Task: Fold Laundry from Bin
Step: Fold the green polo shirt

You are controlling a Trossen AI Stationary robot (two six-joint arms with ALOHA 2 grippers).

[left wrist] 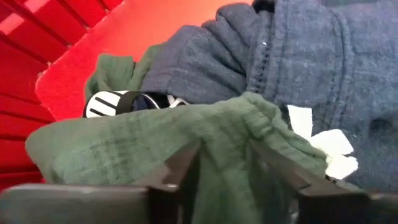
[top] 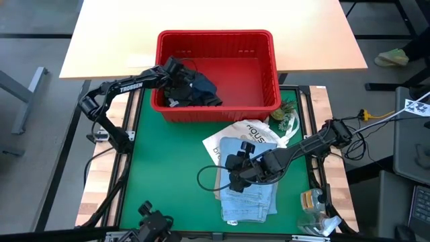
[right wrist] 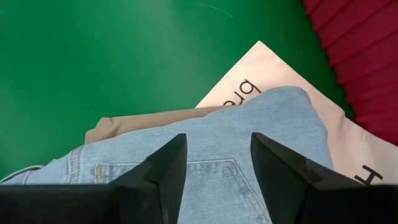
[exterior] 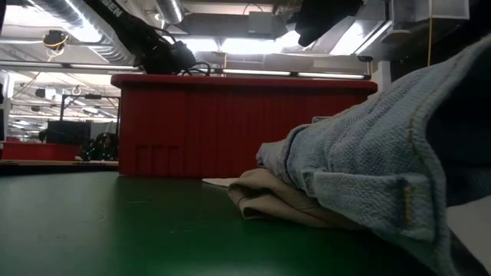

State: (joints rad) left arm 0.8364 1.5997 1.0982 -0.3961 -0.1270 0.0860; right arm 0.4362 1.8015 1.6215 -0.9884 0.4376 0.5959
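- Green mat-covered table (top: 168, 175) is carrying everything; nothing on it is blocking either arm.
- Rectangular red plastic bin with slotted walls (top: 259, 67) is sitting at the far edge of the mat, holding the remaining laundry bunched in its left corner.
- Folded stack on the mat: a light blue denim garment (right wrist: 249, 180) is lying on top of a beige garment (right wrist: 143, 121), both overlapping a white tote bag with dark lettering (right wrist: 261, 68).
- Dark blue-grey knit garment (left wrist: 298, 68) is lying in the bin just beyond the left fingers, with a white-lettered waistband (left wrist: 118, 102) peeking out beside it.
- Dark olive-green soft garment (left wrist: 155, 146) is draping right between and over the left fingers.
- Left gripper (left wrist: 227, 177) is reaching into the bin; its fingers are partly closed with olive cloth bunched between them. Cannot tell whether the pinch is firm.
- Right gripper (right wrist: 217, 165) is hovering directly over the blue denim, fingers standing partly open, holding nothing.
- Step in hand, as I judge it: picking the next garment out of the bin while the right arm is waiting over the finished stack.
- Next move probably calls for a full pinch on the olive cloth, then a lift clear of the bin rim without dragging the knit garment along.
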